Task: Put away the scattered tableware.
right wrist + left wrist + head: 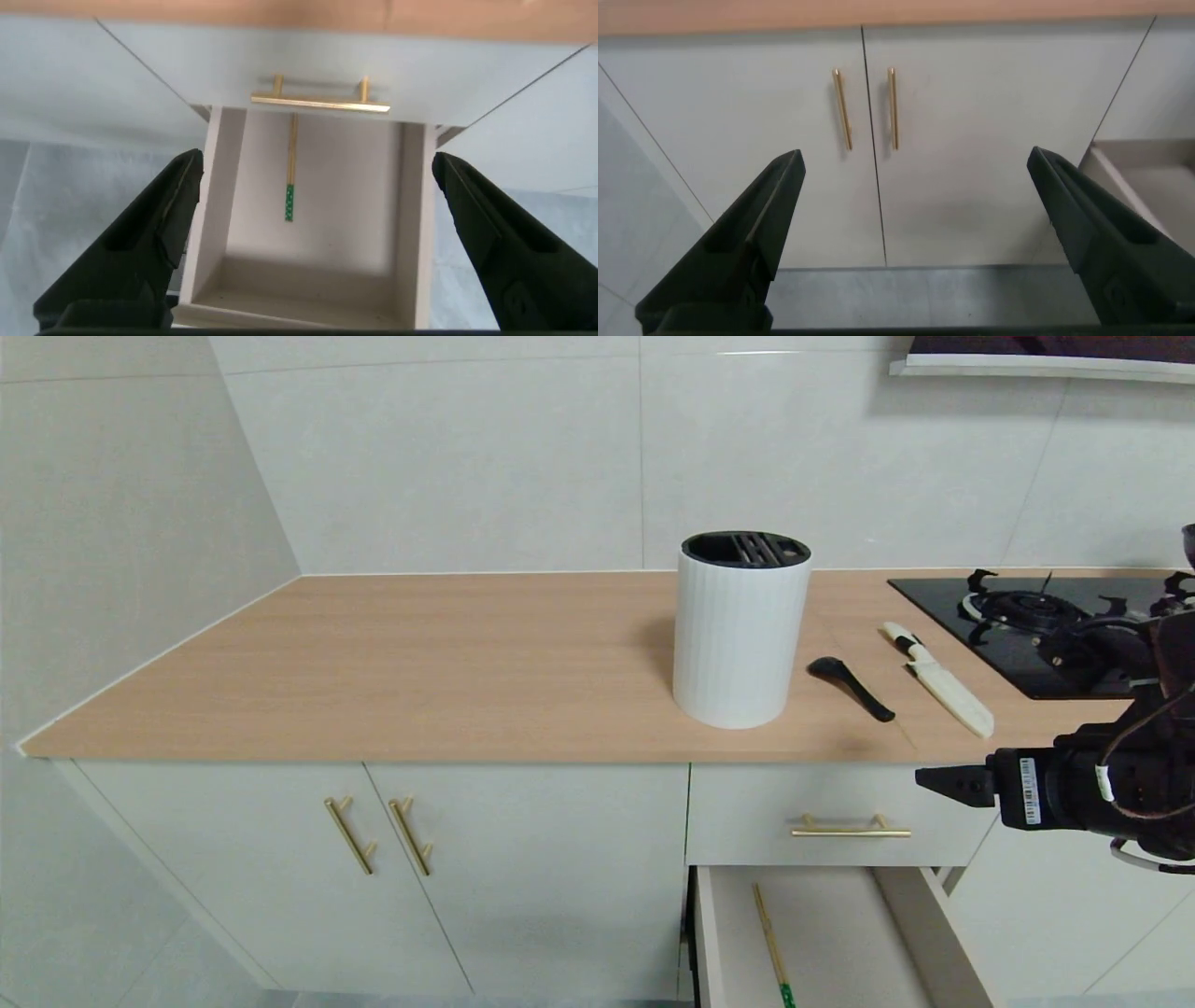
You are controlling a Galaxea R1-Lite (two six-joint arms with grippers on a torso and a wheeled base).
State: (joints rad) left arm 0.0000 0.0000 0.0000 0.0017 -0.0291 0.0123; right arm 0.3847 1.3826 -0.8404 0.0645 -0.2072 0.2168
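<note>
Kitchen with a white tiled wall: the wooden table [420, 663] carries a white slotted holder [740, 635], a black spoon [851, 688] just beside it, and a pale knife [938, 679] between the spoon and the hob [1027, 625]. Below the table edge an open drawer [702, 933] holds one chopstick [771, 943]; the right gripper [315, 166] hangs above it, spread wide and empty, and the left gripper [915, 159], likewise spread and empty, faces the cupboard doors [971, 140]. The next pickup is probably the spoon: the right gripper should rise above the table, straddle the handle across its width, and close low.
</note>
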